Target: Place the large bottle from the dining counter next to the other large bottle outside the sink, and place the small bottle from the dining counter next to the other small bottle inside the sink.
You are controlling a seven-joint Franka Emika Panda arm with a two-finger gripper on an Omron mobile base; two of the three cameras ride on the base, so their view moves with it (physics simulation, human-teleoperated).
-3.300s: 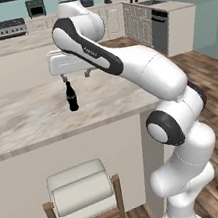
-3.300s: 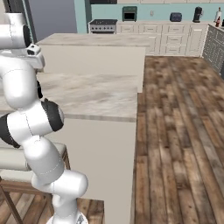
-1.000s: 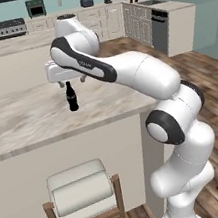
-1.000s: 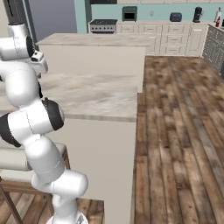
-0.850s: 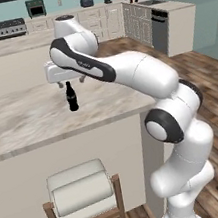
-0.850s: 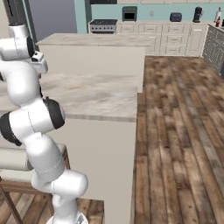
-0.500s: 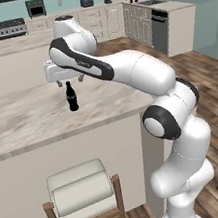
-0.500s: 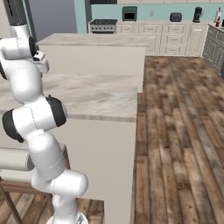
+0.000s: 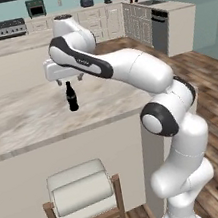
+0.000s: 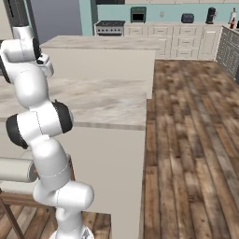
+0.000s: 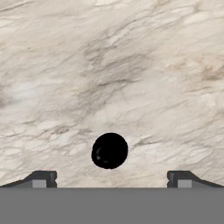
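The arm has shifted its hand a little to centre it above the small bottle point(image 9: 71, 96). The bottle stands upright on the dining counter point(image 9: 27, 120), toward its front edge. The gripper point(image 9: 67, 80) hangs spread wide, holding nothing, centred for a straight descent onto the neck.

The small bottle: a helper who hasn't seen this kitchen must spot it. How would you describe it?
Find the long beige marble dining counter with a cushioned stool in front. The small bottle stands upright on it, directly under the open gripper. It is black and thin-necked, the one thing standing on that marble.
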